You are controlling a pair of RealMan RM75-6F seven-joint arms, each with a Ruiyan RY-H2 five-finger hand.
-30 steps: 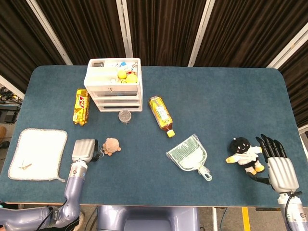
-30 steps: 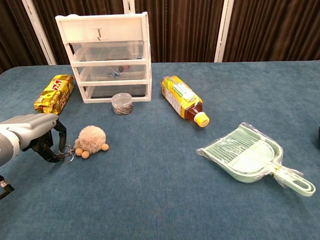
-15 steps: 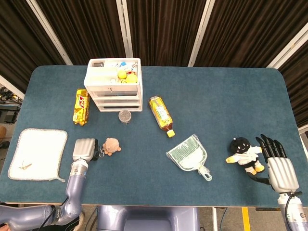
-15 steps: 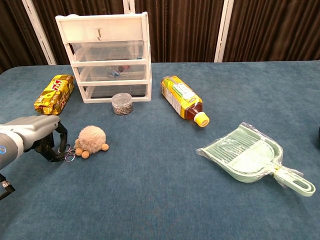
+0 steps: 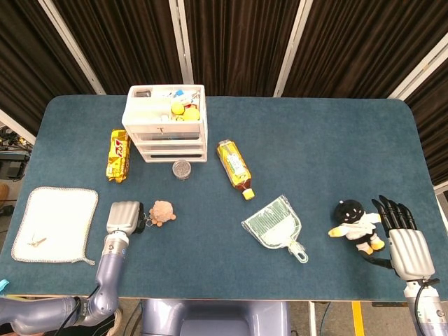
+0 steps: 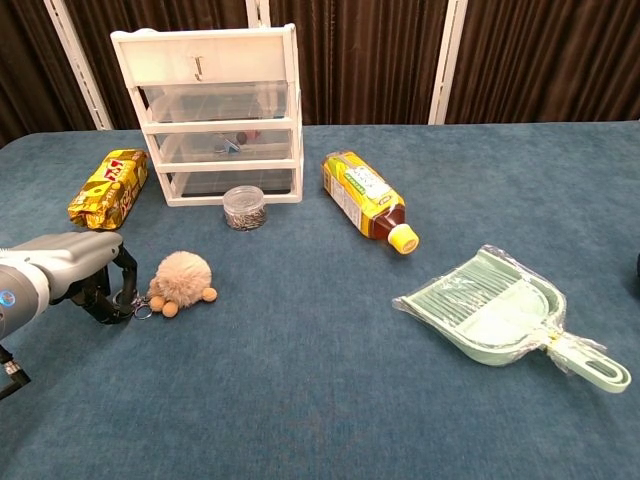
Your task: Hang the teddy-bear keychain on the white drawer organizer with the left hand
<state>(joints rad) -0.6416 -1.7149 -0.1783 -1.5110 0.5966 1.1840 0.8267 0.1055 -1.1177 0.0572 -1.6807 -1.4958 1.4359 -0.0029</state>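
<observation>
Chest view shows the left robot hand [image 6: 75,272] curled at the teddy-bear keychain [image 6: 181,280] ring; whether it grips is unclear. The right robot hand [image 5: 406,241] hovers spread, released, beside a penguin plush [image 5: 355,225].

dark blue surface [image 5: 315,154], fuzzy like carpet. light brown, fluffy teddy-bear keychain [image 6: 183,280] with silver rings. white drawer organizer [image 6: 215,115] with see-through drawers. grey left hand [image 6: 75,272] with black fingers [image 6: 122,275]. grey right hand [image 5: 406,241] with black fingers too. yellow and red snack pack [image 6: 108,187]. brownish bottle [image 6: 366,200] with yellow label and yellow cap. pale green dustpan [image 6: 500,315]. white cloth [image 5: 54,224]. black, white and yellow plush toy [image 5: 357,225]. dark brown curtains [image 5: 231,42] with white bars.
</observation>
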